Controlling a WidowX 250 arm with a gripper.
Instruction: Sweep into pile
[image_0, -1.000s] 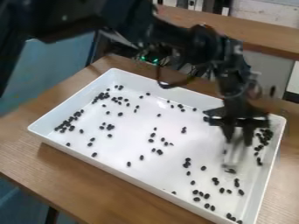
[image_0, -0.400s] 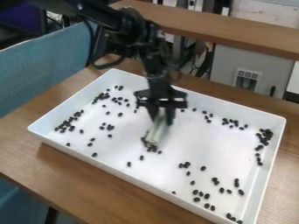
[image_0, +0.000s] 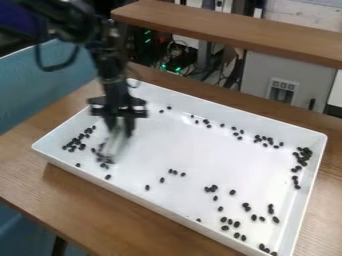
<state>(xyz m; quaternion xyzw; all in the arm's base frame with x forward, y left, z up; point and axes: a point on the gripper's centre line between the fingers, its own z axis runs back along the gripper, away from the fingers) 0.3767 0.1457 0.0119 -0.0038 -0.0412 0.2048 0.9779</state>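
We see the black gripper (image_0: 119, 130) over the left part of the white tray (image_0: 194, 145), and the tray is lying on the wooden table (image_0: 23, 172). The fingers are closed on a pale tool (image_0: 117, 145), which is blurred and a little tilted. Its lower end is down among some dark beans (image_0: 82, 146), but we cannot tell how many it touches. We see also a loose group of beans along the left edge, near the near left corner, and a denser group beside the right edge. Small groups lie near the far edge, others are scattered towards the near right corner.
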